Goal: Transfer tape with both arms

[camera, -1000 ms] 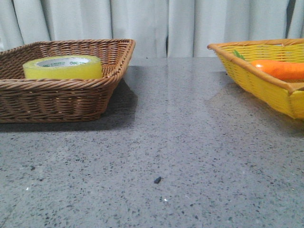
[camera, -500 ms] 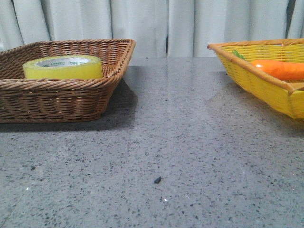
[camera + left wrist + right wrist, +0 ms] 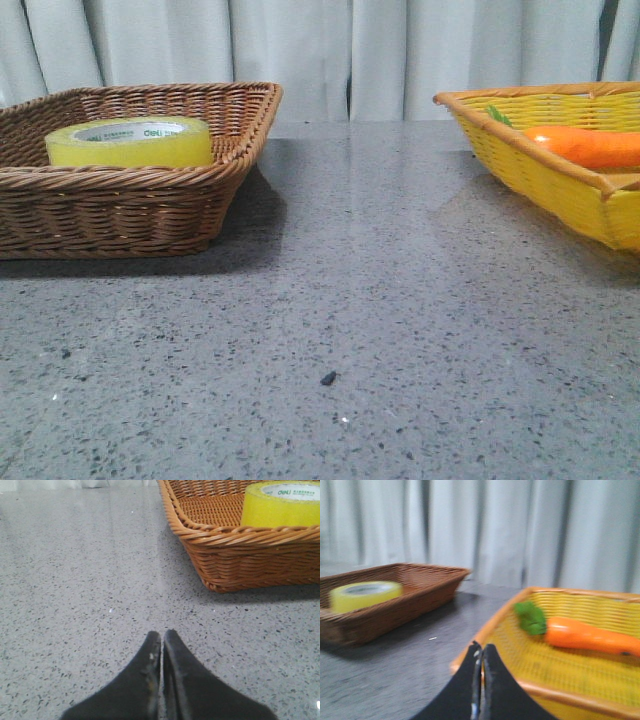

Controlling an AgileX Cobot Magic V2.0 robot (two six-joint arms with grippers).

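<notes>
The yellow tape roll [image 3: 130, 142] with a white "deli" core lies flat in the brown wicker basket [image 3: 120, 205] at the left of the table. It also shows in the left wrist view [image 3: 281, 504] and, blurred, in the right wrist view [image 3: 365, 595]. My left gripper [image 3: 161, 636] is shut and empty, low over the grey table, a short way from the basket's near corner. My right gripper [image 3: 481, 649] is shut and empty, above the near rim of the yellow basket [image 3: 570, 700]. Neither gripper shows in the front view.
An orange carrot [image 3: 585, 145] with green leaves lies in the yellow basket [image 3: 540, 185] at the right. A small dark speck [image 3: 328, 378] lies on the grey speckled table between the baskets. White curtains hang behind the table.
The front view has shifted very slightly; the tape, the baskets and the carrot stay where they were.
</notes>
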